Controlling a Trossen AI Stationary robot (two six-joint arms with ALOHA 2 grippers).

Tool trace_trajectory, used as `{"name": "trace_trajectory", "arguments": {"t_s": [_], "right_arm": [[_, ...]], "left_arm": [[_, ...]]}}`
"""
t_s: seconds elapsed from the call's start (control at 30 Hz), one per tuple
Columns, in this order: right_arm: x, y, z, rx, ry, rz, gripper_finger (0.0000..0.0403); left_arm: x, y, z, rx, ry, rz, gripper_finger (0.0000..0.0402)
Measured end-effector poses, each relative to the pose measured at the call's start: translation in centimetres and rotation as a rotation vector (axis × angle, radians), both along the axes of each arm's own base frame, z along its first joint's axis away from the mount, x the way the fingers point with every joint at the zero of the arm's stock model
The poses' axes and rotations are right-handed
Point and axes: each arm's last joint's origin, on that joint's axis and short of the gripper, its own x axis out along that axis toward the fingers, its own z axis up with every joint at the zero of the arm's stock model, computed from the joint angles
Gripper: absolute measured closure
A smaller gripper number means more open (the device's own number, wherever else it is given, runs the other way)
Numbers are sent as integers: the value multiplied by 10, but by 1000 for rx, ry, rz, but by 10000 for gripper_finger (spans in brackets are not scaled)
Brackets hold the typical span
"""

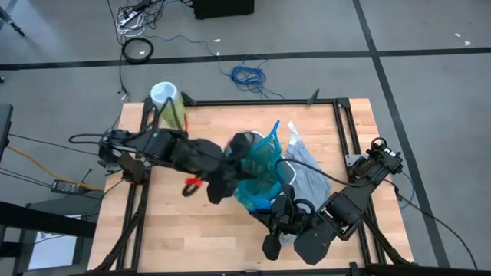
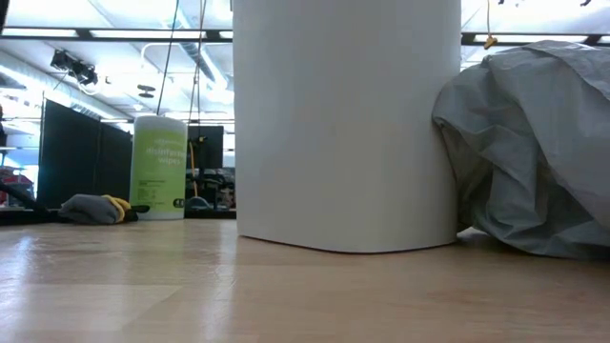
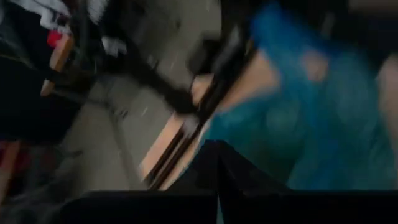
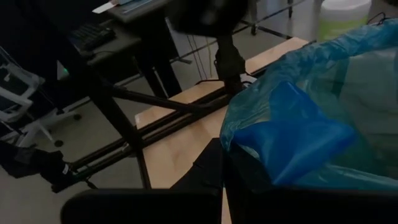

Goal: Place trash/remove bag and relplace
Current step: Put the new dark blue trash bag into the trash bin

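Note:
A white bin (image 2: 343, 124) stands mid-table with a teal-green plastic bag (image 1: 261, 165) draped over its top. The bag, a pale grey crinkly liner (image 1: 311, 172), lies heaped on the table at the bin's right and leans against its wall (image 2: 534, 143). My left gripper (image 3: 217, 152) is shut at the teal bag's left side (image 1: 239, 147). My right gripper (image 4: 221, 155) is shut at its near side (image 1: 270, 207). The trash is out of view. My left gripper is shut where the teal bag's plastic (image 3: 249, 143) begins, reaching in from the table's left. Blur hides which part it has. My right gripper pinches a bunched fold of the teal bag's near edge (image 4: 245, 146) between its two fingers. It comes from the table's near right, slanting down, and the plastic bulges away beyond its fingertips.
A green wipes canister (image 1: 169, 103) stands at the table's far left corner (image 2: 159, 167). A small red object (image 1: 192, 184) is attached to my left arm. Black frame rails (image 1: 261, 102) run along the table's edges. Cables lie on the floor beyond.

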Motion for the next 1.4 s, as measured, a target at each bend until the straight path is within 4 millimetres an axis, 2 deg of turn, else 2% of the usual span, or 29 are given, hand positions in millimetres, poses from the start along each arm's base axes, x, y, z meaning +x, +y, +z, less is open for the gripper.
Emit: {"name": "trace_trajectory", "arguments": {"t_s": [0.13, 0.23, 0.33, 0.57, 0.87, 1.1, 1.23, 1.4], "right_arm": [[3, -4, 0, 3, 3, -7, 403], [5, -6, 0, 3, 4, -12, 403], [5, -6, 0, -7, 7, -7, 403], [5, -6, 0, -22, 14, 2, 403], [3, -3, 0, -14, 11, 7, 403], [0, 1, -1, 10, 19, 39, 400], [0, 2, -2, 83, 41, 69, 373], [-4, -1, -10, 142, 132, 74, 310]], "left_arm": [[14, 1, -4, 215, 54, 97, 401], [25, 7, -11, 223, 98, 122, 401], [27, 11, -23, 224, 190, 118, 401], [15, 18, -35, 189, 364, 142, 401], [-3, 24, -38, 148, 470, 265, 401], [-4, 25, -38, 139, 476, 307, 401], [-5, 25, -38, 139, 479, 315, 401], [-5, 25, -38, 134, 480, 321, 401]]}}
